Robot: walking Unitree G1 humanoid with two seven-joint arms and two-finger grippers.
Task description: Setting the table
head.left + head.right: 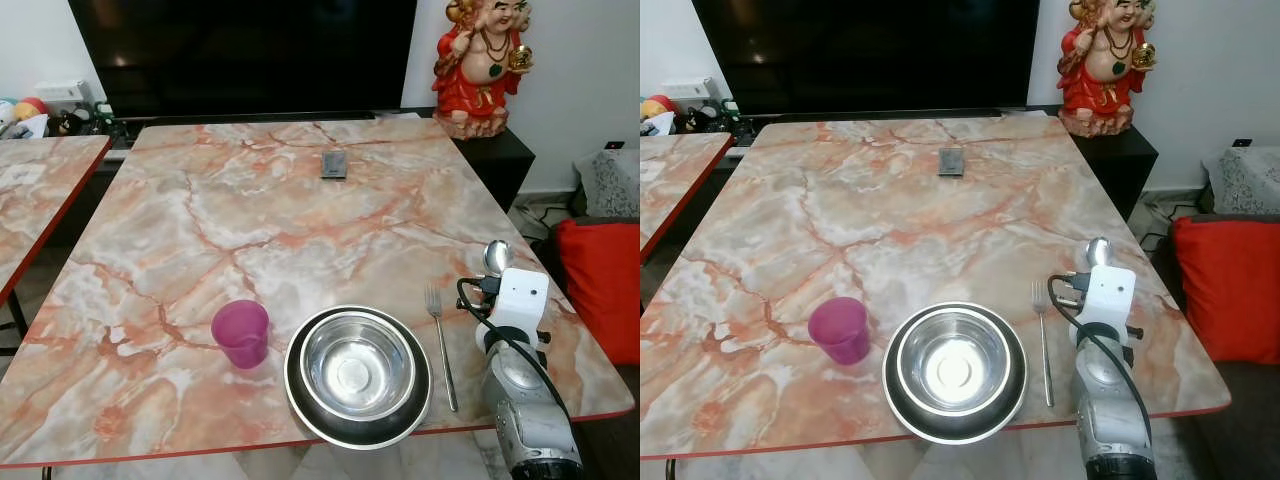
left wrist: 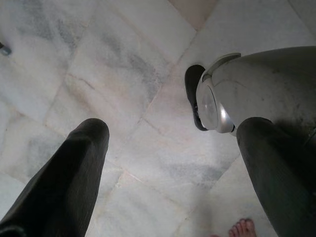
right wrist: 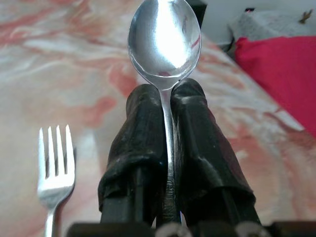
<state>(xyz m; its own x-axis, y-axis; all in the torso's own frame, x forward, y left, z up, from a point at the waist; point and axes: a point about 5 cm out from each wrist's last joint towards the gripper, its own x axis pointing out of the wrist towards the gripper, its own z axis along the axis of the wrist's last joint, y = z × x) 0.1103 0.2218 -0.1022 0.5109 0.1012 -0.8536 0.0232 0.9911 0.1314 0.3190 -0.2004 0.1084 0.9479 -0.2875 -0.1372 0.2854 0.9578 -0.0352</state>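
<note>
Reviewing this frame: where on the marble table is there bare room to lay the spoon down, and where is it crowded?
The right gripper is shut on the spoon over the table. Bare marble lies between the fork and the table's right edge, and across the middle up to the small dark object. The near edge is crowded: pink cup, steel bowl in the dark plate, fork.

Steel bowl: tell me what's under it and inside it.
The steel bowl sits on a dark plate at the table's near edge. Inside it looks empty. The plate's centre is covered, so unseen.
</note>
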